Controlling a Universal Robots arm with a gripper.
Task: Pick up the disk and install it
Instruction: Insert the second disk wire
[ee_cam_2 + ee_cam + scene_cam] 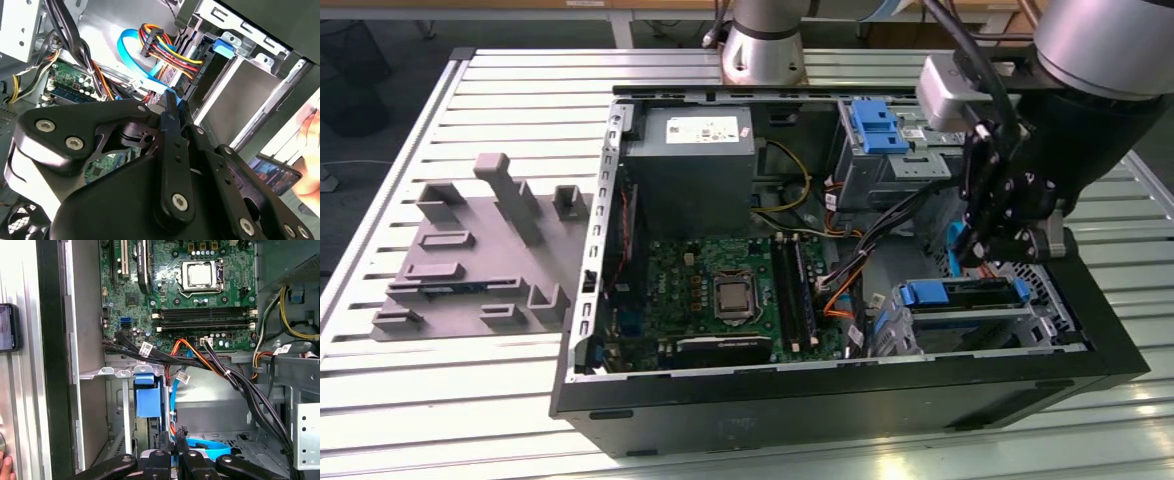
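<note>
Gripper (173, 437) sits closest, fingers pinched narrow w/ the blue cable between them, hanging just above the drive cage (961, 330) in the PC case's (854, 385) front corner on the exterior view's right. Inside that case, big to small: motherboard (720, 290) mid-floor, cage beside it, then the disk (963, 293) lying in the cage top, its blue carrier tab (148, 397) showing at the cage mouth, cables (225, 375) draped close by. Step in hand looks like plugging the blue cable into the disk, so imo it's done well w/ a square, even press of the plug into the disk's socket, fingertips kept off the other cables, no tilt.
</note>
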